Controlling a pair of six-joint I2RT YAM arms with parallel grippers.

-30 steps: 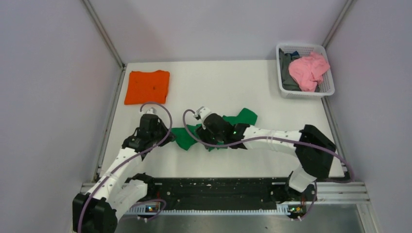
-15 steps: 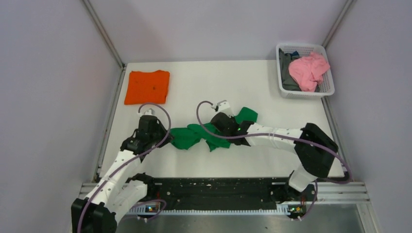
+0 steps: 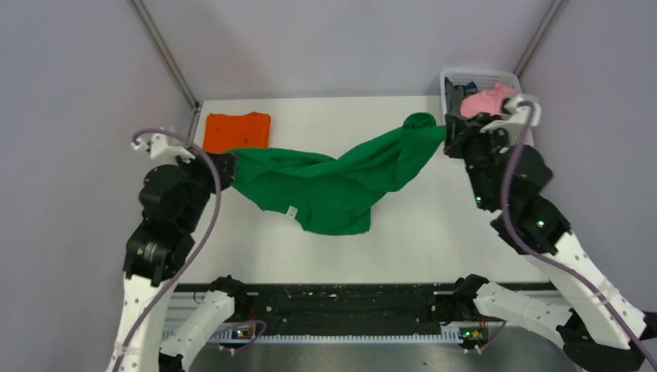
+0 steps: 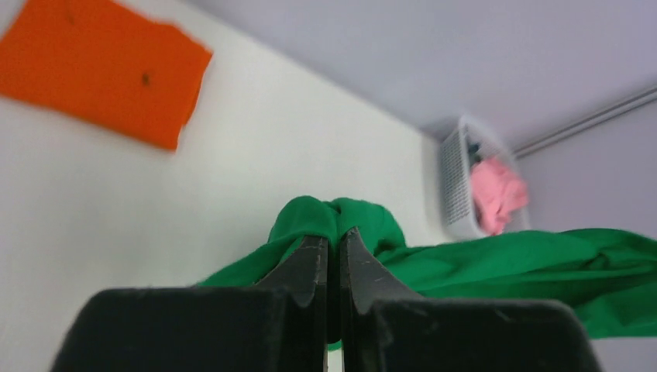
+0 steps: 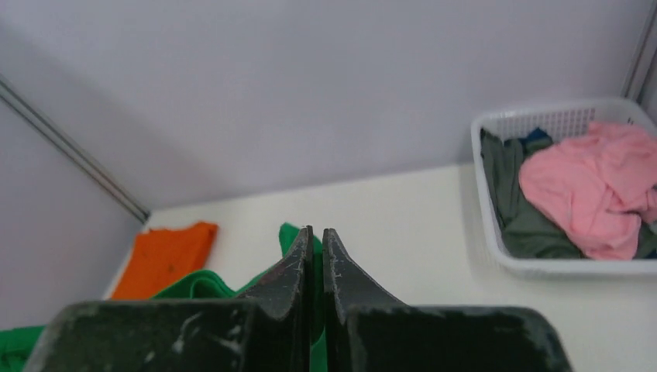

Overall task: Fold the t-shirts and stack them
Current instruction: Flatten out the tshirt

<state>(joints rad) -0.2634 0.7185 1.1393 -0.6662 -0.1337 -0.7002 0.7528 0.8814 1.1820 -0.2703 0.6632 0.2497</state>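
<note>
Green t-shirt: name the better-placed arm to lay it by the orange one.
Probably left: its end effector grips the green t-shirt beside the orange t-shirt; the right end effector sits by the basket.

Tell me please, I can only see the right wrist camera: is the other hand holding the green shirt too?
Observer: Yes. The left hand is shut on one end of the green shirt.
Kid: Is the shirt lying flat?
Observer: No. From the top view, it is stretched from the left hand across to the right hand, and its middle sags toward the table.
Kid: Is there anything on it?
Observer: A small white tag shows near its lower edge.
</note>
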